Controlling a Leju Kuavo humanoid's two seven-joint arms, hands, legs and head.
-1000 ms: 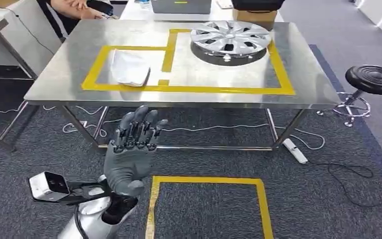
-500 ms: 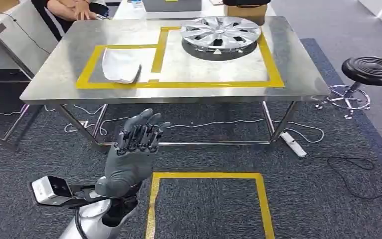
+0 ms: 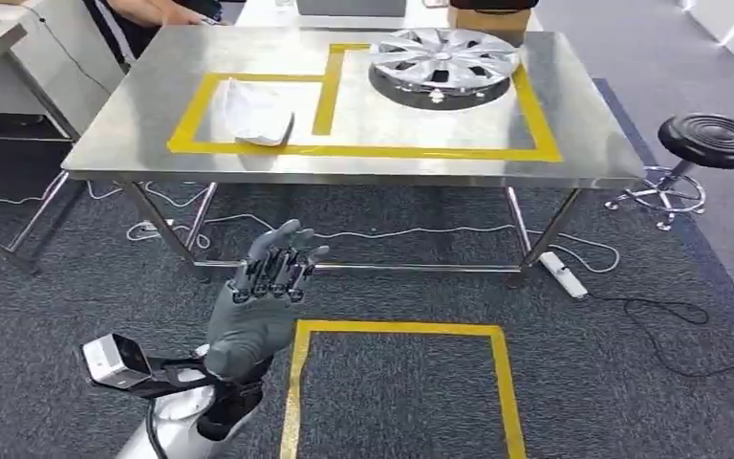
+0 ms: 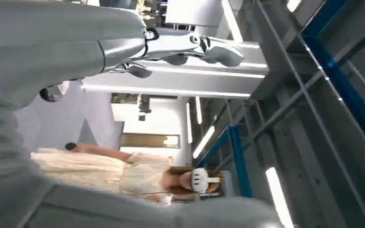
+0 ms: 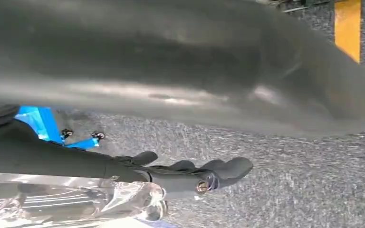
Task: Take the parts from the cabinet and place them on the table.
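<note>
I find no text, label, brand or number that I can read — not on the wheel cover (image 3: 444, 59) lying on the table (image 3: 583, 143) well ahead of my left hand (image 3: 258, 306), and not on the cardboard box (image 3: 492, 21) just beyond it. The yellow tape (image 3: 363, 150) on the tabletop and on the floor beside my hand forms plain outlines — no letters or signs.

On the counter (image 3: 134, 124), a white bag (image 3: 258, 112) lies left and a hubcap (image 3: 444, 55) far right; bare steel between them and along the near edge. A stool (image 3: 715, 142) stands right.
</note>
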